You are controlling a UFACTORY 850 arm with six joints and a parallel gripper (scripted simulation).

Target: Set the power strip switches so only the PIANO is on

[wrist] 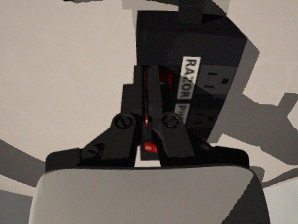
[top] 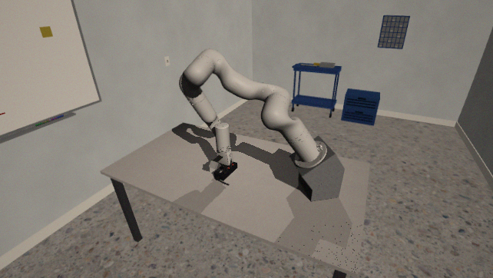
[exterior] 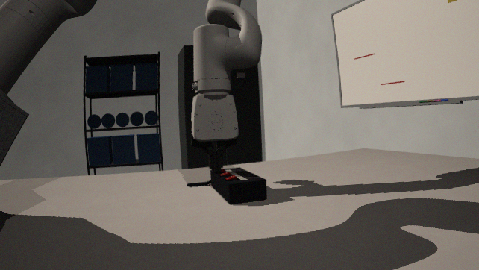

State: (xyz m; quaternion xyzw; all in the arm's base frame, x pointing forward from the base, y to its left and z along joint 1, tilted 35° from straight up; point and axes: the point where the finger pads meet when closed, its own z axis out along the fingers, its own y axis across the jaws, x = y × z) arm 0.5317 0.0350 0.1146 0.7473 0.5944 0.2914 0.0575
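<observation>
A black power strip (top: pixel 228 172) lies flat on the grey table, with red rocker switches along its top (exterior: pixel 227 176) and a white label strip beside them. In the wrist view the strip (wrist: pixel 189 79) shows a label reading RAZOR (wrist: pixel 189 76) next to an outlet. My gripper (wrist: pixel 145 81) is shut with nothing between its fingers, and points straight down. Its tips (exterior: pixel 218 168) are on or just above a red switch at the cord end of the strip. The switch under the tips is partly hidden. The other labels cannot be read.
The arm's grey base block (top: pixel 320 174) stands on the table to the right. A whiteboard (top: pixel 40 61) hangs on the left wall.
</observation>
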